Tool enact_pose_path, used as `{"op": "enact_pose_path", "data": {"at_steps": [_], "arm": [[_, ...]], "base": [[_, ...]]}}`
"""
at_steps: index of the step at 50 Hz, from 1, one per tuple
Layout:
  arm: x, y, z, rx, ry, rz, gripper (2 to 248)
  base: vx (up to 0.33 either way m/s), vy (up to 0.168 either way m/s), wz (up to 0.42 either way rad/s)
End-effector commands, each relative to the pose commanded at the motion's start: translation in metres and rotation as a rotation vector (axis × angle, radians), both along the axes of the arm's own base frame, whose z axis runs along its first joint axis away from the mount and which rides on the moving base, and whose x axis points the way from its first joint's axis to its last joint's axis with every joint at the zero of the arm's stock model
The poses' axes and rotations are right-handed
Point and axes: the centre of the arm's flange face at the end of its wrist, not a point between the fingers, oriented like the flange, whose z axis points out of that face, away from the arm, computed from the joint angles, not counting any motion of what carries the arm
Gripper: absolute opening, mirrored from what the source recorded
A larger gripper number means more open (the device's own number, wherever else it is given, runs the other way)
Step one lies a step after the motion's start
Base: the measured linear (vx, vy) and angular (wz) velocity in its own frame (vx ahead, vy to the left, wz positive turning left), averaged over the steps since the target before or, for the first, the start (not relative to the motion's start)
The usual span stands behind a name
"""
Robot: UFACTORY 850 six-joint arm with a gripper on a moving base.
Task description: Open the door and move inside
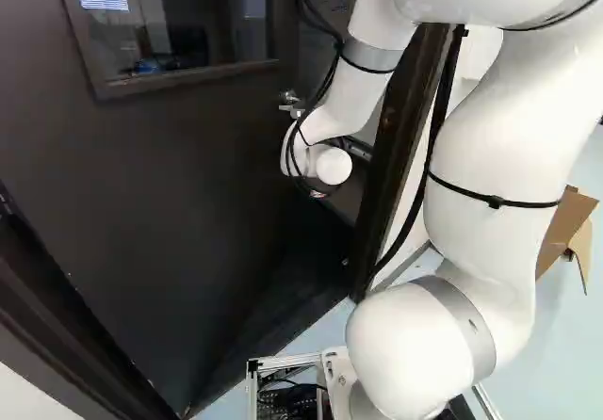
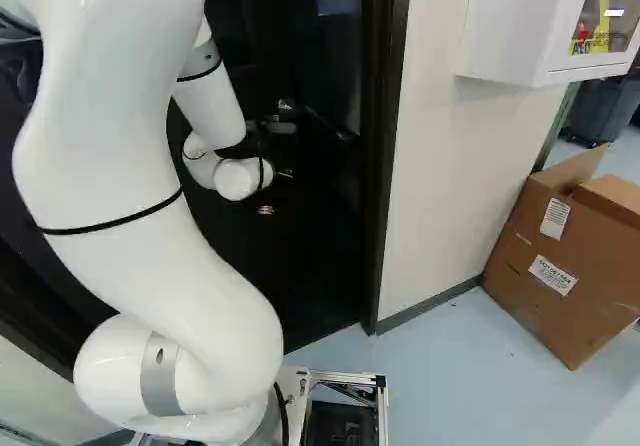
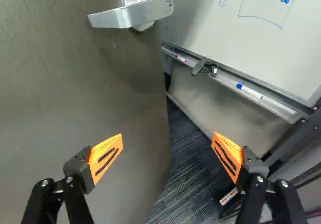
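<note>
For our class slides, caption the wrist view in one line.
Open black orange-padded gripper before a grey door, silver lever handle, whiteboard beyond.

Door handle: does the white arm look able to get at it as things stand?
Probably yes: the pincer stands open, and nothing shows between it and the door handle, though it would likely have to move in closer first.
</note>
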Motion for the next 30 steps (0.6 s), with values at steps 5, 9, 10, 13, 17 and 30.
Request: {"op": "enact_pose_path", "data": {"at_steps": [5,9,10,13,17,30], "arm": [[0.002,0.006,0.000,0.005,0.000,0.002,247],[0.003,0.011,0.000,0.010,0.001,0.001,247],[0.003,0.012,0.000,0.012,0.001,0.001,247],[0.004,0.015,-0.001,0.016,0.001,-0.001,247],[0.005,0.020,-0.001,0.021,0.002,-0.003,247],[0.007,0.036,-0.001,0.040,0.005,-0.009,247]], "base": [[0.000,0.000,0.000],[0.000,0.000,0.000],[0.000,0.000,0.000],[0.000,0.000,0.000],[0.000,0.000,0.000],[0.000,0.000,0.000]]}}
